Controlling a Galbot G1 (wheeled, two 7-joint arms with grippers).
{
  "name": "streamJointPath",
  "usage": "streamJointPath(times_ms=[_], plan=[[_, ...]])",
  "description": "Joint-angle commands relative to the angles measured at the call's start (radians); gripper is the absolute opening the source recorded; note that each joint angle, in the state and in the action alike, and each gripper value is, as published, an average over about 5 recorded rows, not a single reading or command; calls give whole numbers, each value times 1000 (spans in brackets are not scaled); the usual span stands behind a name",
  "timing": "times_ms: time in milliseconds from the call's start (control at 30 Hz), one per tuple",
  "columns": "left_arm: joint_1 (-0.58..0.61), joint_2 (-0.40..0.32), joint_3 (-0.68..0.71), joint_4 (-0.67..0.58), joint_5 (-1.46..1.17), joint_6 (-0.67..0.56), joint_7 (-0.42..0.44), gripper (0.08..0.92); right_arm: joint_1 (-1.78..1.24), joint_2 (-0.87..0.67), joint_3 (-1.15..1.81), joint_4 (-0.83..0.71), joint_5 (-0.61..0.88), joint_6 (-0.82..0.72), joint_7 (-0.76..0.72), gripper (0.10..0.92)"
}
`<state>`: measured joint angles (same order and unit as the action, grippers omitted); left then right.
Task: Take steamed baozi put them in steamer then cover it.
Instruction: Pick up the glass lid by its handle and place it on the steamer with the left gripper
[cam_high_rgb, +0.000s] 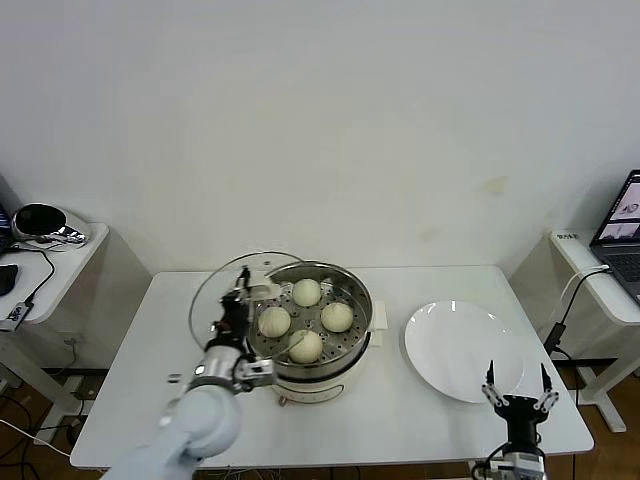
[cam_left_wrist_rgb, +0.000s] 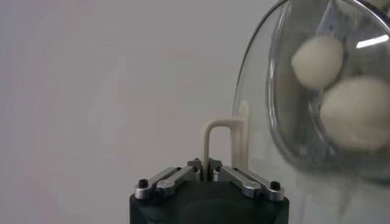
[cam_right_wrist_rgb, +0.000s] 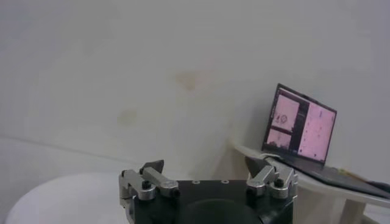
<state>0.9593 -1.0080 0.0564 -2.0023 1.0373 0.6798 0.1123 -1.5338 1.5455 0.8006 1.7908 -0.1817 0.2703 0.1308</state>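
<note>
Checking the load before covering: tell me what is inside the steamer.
Four steamed baozi sit on the perforated tray inside the steamer. The left gripper holds the cover tilted at its left rim, not yet on. Anything below the tray is hidden.

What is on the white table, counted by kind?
Buns: 4, all in the steamer
Steamer: 1
Glass lid: 1, held tilted beside the steamer by the left gripper
White plate: 1
Total: 7
</note>
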Motion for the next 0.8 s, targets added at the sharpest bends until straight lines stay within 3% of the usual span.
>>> streamJointPath(times_ms=[33,800], plan=[[-161,-134,199,70,213,90,159,142,9,7,-13,-19,-22,1,5,823],[-161,-175,204,197,264,51,139,142,-2,-3,-17,-16,-16,2,4,823]])
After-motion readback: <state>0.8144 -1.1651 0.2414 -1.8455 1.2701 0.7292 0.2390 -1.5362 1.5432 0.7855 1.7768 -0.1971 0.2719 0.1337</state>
